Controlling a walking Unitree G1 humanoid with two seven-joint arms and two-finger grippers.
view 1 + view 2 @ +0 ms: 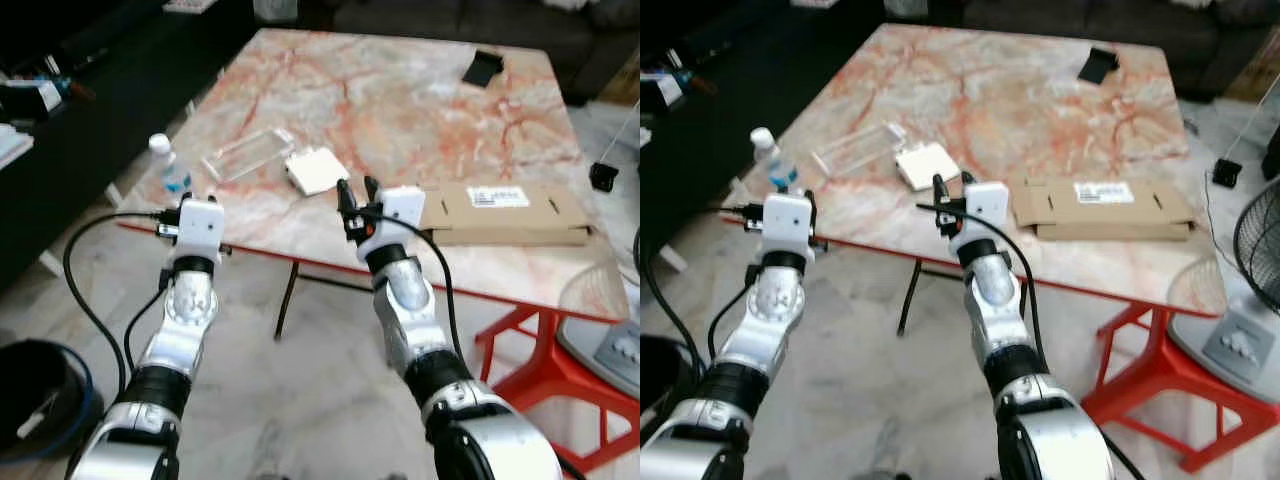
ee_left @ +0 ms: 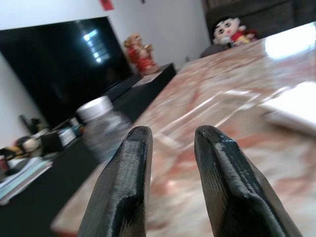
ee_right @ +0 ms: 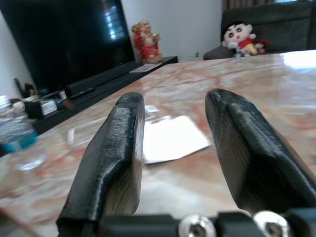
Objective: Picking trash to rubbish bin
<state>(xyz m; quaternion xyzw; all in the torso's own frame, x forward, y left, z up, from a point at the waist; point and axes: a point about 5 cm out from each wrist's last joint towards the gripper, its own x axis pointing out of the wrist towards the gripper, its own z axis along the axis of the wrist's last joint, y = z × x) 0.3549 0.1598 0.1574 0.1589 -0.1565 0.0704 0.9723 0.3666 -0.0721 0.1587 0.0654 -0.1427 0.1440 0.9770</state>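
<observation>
The right gripper (image 1: 357,190) hovers at the near edge of the marble table (image 1: 420,100), its two black fingers (image 3: 118,148) apart with nothing between them. The white flat packet (image 1: 316,170) lies straight ahead of those fingers, just inside the near edge and a little toward the table's left side — so the right arm is the nearer one to it. In the right wrist view the packet sits in the gap between the fingers, still apart from them, lying flat with a corner toward the gripper.

The left gripper (image 1: 197,200) waits at the near-left corner, fingers (image 2: 123,187) also spread and empty. The small water bottle (image 1: 170,170) stands upright just beyond it at that corner, slightly off to its outer side, and the clear plastic tray (image 1: 247,152) lies between bottle and packet.

A flattened cardboard box (image 1: 505,212) rests along the near edge toward the right corner — close beside the right gripper, well apart from the left one
</observation>
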